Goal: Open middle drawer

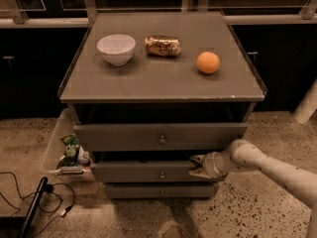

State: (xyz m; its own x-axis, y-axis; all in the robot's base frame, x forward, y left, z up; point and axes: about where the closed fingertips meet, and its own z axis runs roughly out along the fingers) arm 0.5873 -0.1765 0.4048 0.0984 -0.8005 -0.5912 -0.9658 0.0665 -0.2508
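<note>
The grey cabinet point(163, 83) has three drawer fronts, each with a small round knob. The middle drawer point(138, 173) is the second front and stands a little out from the cabinet, with a dark gap above it. Its knob point(162, 174) is free. My gripper point(197, 165) comes in from the right on a white arm point(267, 165). It sits at the right end of the middle drawer's front, at its top edge and touching it. The top drawer point(159, 135) stands out further, and the narrower bottom drawer point(159, 191) sits further back.
On the cabinet top lie a white bowl point(116, 48), a can on its side point(162, 46) and an orange point(208, 62). A white bin point(55, 145) with snack bags point(71, 151) stands at the cabinet's left. Cables point(15, 192) lie on the floor. A white post point(307, 105) stands at the right.
</note>
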